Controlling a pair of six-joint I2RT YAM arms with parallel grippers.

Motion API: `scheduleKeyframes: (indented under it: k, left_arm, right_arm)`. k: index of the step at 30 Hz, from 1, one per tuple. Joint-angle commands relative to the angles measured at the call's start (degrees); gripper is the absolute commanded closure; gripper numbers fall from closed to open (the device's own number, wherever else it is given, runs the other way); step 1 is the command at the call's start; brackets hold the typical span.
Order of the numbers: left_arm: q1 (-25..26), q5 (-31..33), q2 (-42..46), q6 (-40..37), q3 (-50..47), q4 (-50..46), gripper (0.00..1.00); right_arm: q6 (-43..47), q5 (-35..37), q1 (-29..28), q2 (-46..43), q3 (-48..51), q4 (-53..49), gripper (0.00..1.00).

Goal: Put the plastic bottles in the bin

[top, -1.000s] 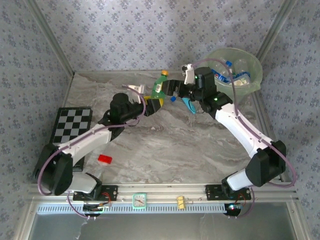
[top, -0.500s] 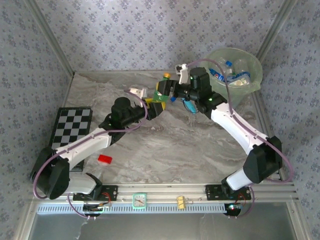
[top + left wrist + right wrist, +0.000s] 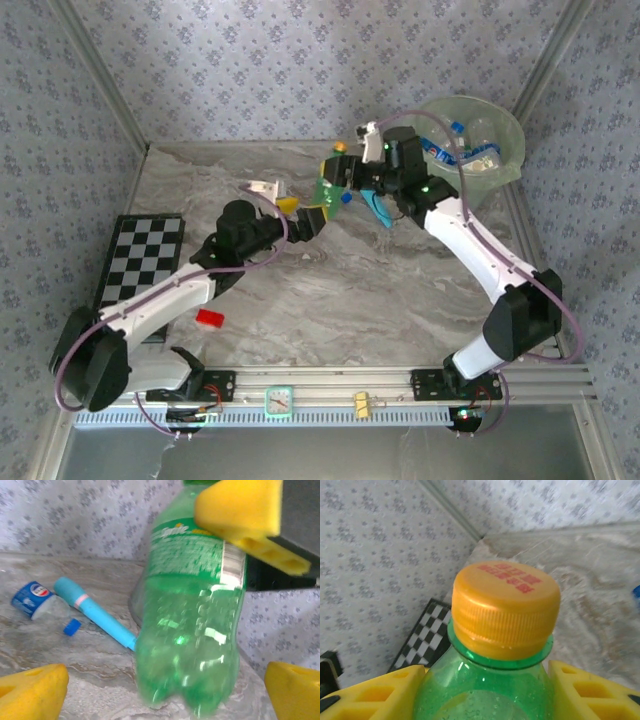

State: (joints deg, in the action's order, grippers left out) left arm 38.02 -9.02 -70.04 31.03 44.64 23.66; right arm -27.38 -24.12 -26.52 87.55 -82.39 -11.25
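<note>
The green bottle (image 3: 324, 185) sits at the upper middle of the top view, left of the pale green bin (image 3: 505, 162). You can see through its green sides. It has an orange-yellow cap (image 3: 505, 607) and a green label (image 3: 185, 550). The right gripper (image 3: 482, 700) squeezes it below the cap. The left gripper (image 3: 165, 690) is wide open and not touching the bottle.

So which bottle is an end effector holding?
The green bottle with the yellow cap, clamped in the right end effector. The blue-label bottle lies loose on the table; other bottles sit in the bin.
</note>
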Motion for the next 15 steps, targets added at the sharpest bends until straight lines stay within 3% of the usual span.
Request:
scheduleKeyframes:
  k: [1,6,10,15]
  left_arm:
    - [-0.21,7.69,3.87,-1.32,-1.49,-2.31,0.0]
    - [-3.16,14.97,5.05,1.45,-2.97,-8.01,0.0]
    - [-7.07,15.22,3.99,6.28,-3.96,-11.37,0.0]
    - [-8.19,14.38,2.95,9.11,-5.52,-11.88,0.0]
  right_arm:
    - [8.18,6.64,2.21,-2.94,-5.43,-8.5,0.43]
    - [11.91,13.4,7.5,-6.6,-8.64,-12.37,0.43]
    - [11.91,15.34,14.42,-7.51,-10.38,-11.04,0.44]
    - [10.79,18.94,22.06,-5.88,-12.04,-5.42,0.45]
